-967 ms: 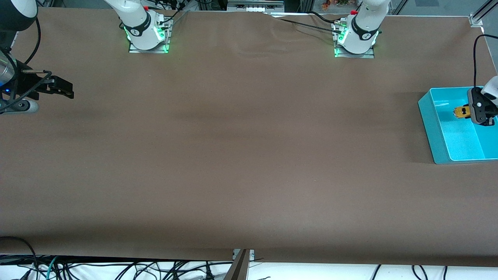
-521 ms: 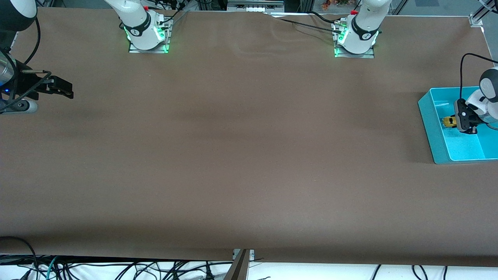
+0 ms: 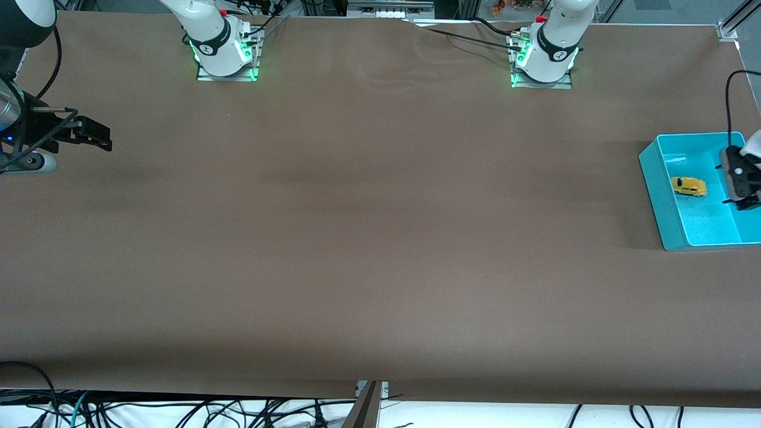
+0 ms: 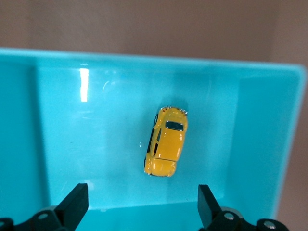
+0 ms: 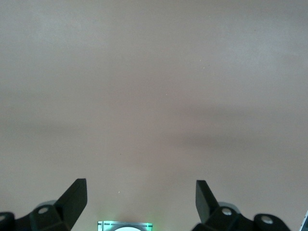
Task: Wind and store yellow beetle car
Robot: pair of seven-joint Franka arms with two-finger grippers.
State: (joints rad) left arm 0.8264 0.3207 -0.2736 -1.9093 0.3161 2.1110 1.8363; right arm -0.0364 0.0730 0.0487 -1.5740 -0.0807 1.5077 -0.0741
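The yellow beetle car [image 3: 689,186] lies on its wheels on the floor of a teal bin [image 3: 653,184] at the left arm's end of the table. My left gripper [image 3: 738,178] hangs over the bin, open and empty, apart from the car. In the left wrist view the car [image 4: 166,141] lies loose on the bin floor [image 4: 96,144], ahead of my open left gripper [image 4: 142,193]. My right gripper [image 3: 95,135] waits at the right arm's end of the table. It is open and empty, over bare table in the right wrist view [image 5: 140,188].
The brown table top [image 3: 368,226] runs between the two arm bases [image 3: 226,53] [image 3: 544,59]. Cables hang past the table edge nearest the front camera [image 3: 238,410]. The right arm's base shows in the right wrist view [image 5: 125,226].
My left gripper lowered the car into the bin, opened and let it go, then drew back from it. The car now lies loose in the bin. The right arm has not moved.
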